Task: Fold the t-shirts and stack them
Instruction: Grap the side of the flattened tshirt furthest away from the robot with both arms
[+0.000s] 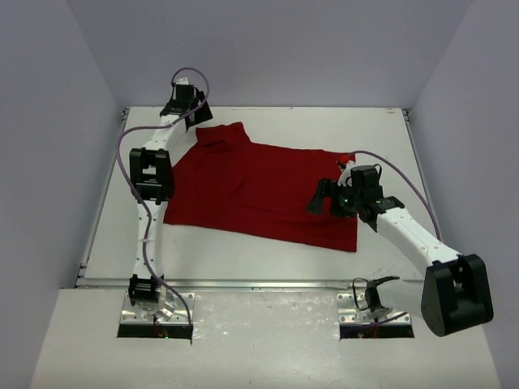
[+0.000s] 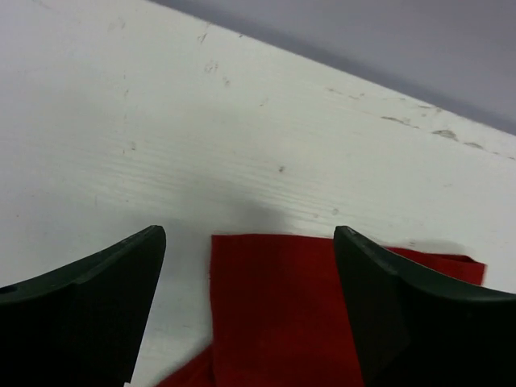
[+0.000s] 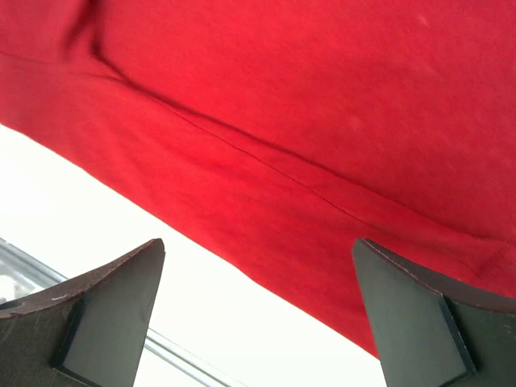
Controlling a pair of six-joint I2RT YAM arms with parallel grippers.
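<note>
Left gripper (image 2: 248,234) is spread wide, holding nothing, low over the far-left end of the t-shirt (image 1: 259,190), with a narrow flap of red cloth lying between its fingers (image 2: 81,306) and bare table (image 1: 243,253) just beyond. Right gripper (image 3: 258,242) is also spread wide and empty, hovering over the shirt's near-right part, where a stitched seam runs just inside the cloth edge. The shirt lies flat mid-table between the two arms and looks partly folded already, though I can't tell the layer count. Risks, as I judge them: the left pinch lands on the very edge of that small flap and slips off, or takes only the top layer, so the fold opens. If the right closes on the hem alone, the cloth drags and bunches instead of lifting. Uneven lift between the arms would skew the fold line. The long axis runs diagonally across the table, from far-left to near-right. The narrow flap end points to the far-left corner, and the wider straight edge faces near-right.
</note>
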